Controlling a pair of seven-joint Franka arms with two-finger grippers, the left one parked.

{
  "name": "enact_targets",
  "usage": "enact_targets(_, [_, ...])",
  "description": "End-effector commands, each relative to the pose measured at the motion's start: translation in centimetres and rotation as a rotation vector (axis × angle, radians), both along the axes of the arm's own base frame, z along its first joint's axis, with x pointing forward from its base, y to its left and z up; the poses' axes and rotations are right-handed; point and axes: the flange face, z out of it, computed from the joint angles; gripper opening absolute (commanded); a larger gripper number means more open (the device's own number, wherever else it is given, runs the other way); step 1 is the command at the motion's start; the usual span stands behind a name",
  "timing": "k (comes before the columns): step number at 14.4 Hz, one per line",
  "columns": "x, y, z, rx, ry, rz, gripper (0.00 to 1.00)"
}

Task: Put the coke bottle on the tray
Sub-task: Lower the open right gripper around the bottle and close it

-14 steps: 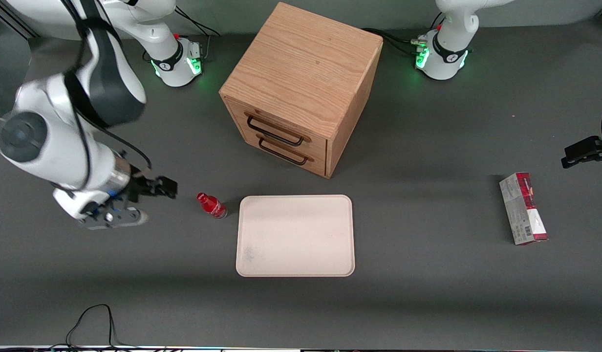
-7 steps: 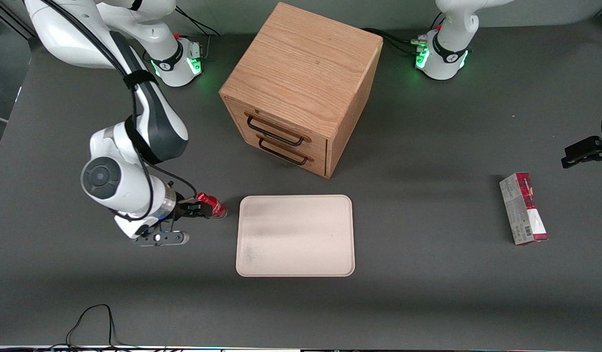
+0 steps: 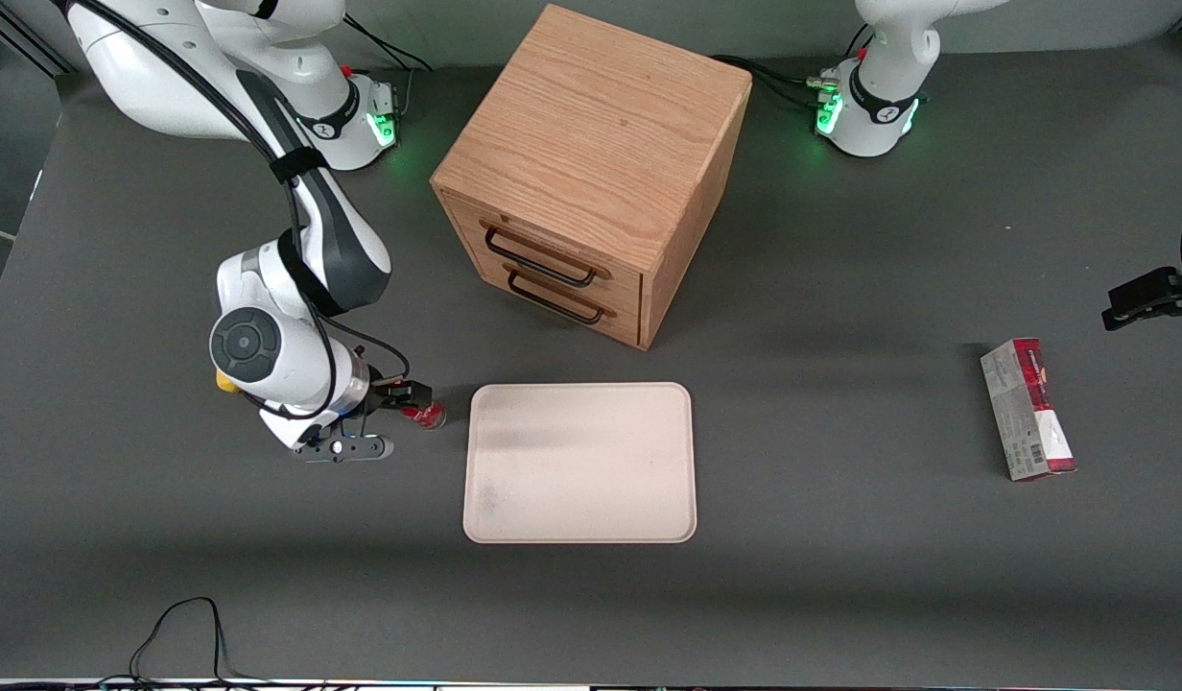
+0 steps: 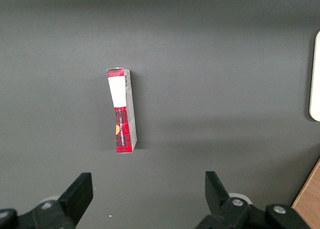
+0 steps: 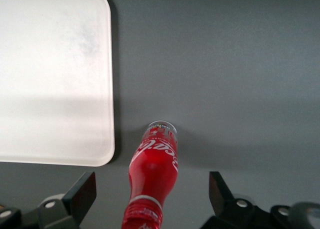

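Note:
The coke bottle point(image 3: 426, 416) is small and red with white lettering. It stands on the dark table just off the tray's short edge, toward the working arm's end. The tray point(image 3: 579, 463) is pale beige, flat and holds nothing. My right gripper point(image 3: 411, 395) is low over the bottle's cap end and covers its top in the front view. In the right wrist view the bottle point(image 5: 155, 169) lies between the two fingers of the gripper point(image 5: 151, 201). The jaws are wide open above the bottle. The tray's corner point(image 5: 50, 74) shows beside the bottle.
A wooden drawer cabinet point(image 3: 591, 173) stands farther from the front camera than the tray. A small yellow lump point(image 3: 224, 382) shows beside the arm's wrist. A red-and-grey carton point(image 3: 1028, 410) lies toward the parked arm's end, also in the left wrist view point(image 4: 122, 111).
The right arm has swung in from the table's working-arm end toward the tray. Its gripper has come down above the bottle. The bottle and tray have not moved.

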Motion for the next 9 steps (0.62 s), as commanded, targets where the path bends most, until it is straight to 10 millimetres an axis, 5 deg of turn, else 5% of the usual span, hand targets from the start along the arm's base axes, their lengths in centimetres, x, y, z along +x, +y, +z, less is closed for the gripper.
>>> enact_targets(1, [-1.3,-0.1,0.3,-0.009,-0.009,-0.019,0.92])
enact_targets(7, [-2.2,-0.1,-0.5,-0.017,0.013,-0.017,0.91])
enact_targets(9, [-2.3,0.0,-0.4,-0.017,0.012,-0.015,0.71])
